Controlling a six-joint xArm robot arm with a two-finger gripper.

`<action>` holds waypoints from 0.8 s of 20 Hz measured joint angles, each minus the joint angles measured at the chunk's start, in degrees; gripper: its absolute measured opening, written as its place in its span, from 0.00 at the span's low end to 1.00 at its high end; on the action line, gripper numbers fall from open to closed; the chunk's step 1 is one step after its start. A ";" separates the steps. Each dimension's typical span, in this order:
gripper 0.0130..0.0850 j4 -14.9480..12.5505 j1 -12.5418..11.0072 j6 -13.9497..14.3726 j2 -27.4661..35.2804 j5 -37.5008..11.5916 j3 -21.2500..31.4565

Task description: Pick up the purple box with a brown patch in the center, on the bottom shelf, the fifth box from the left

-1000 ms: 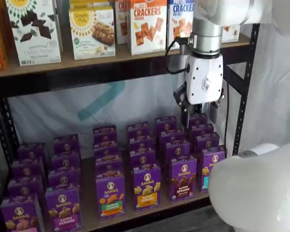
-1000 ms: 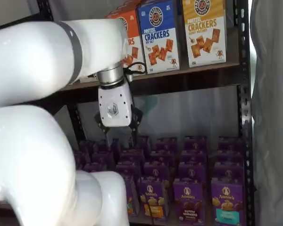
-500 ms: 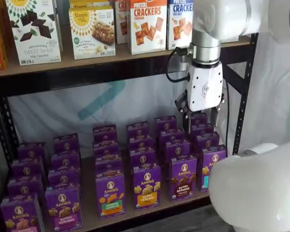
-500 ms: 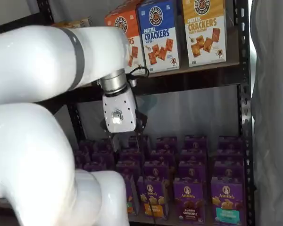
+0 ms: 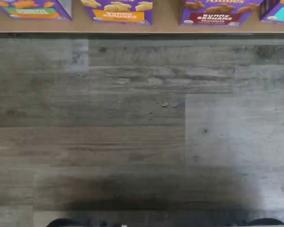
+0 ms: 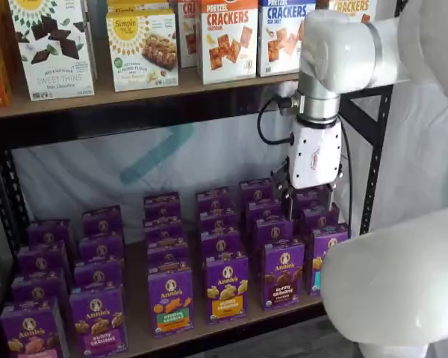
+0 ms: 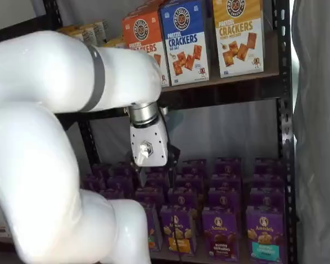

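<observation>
The purple box (image 6: pixel 282 274) stands upright at the front of the bottom shelf (image 6: pixel 138 328), with brown bunny cookies mid-front and a reddish strip below. It also shows in a shelf view (image 7: pixel 220 234) and in the wrist view (image 5: pixel 217 10). My gripper (image 6: pixel 308 201) hangs from the white arm above the rear boxes of the right-hand rows, higher than and behind the purple box. Its two black fingers stand apart with cartons showing between them, and it holds nothing. It also shows in a shelf view (image 7: pixel 155 171).
An orange-strip carton (image 6: pixel 226 289) stands left of the purple box and a teal-strip carton (image 6: pixel 322 261) right of it. Cracker boxes (image 6: pixel 228 37) fill the upper shelf. A black rack post (image 6: pixel 373 156) stands close to the gripper's right. Grey plank floor (image 5: pixel 142 132) lies in front.
My gripper has come down and a little to the right, closer to the tops of the rear cartons. The boxes have not moved.
</observation>
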 joint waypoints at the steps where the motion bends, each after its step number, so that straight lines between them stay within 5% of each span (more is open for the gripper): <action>1: 1.00 -0.22 -0.39 -0.32 1.13 -1.44 0.50; 6: 1.00 -2.12 -1.44 -0.44 6.16 -8.75 2.65; 16: 1.00 0.57 -3.89 -4.70 21.58 -28.28 4.82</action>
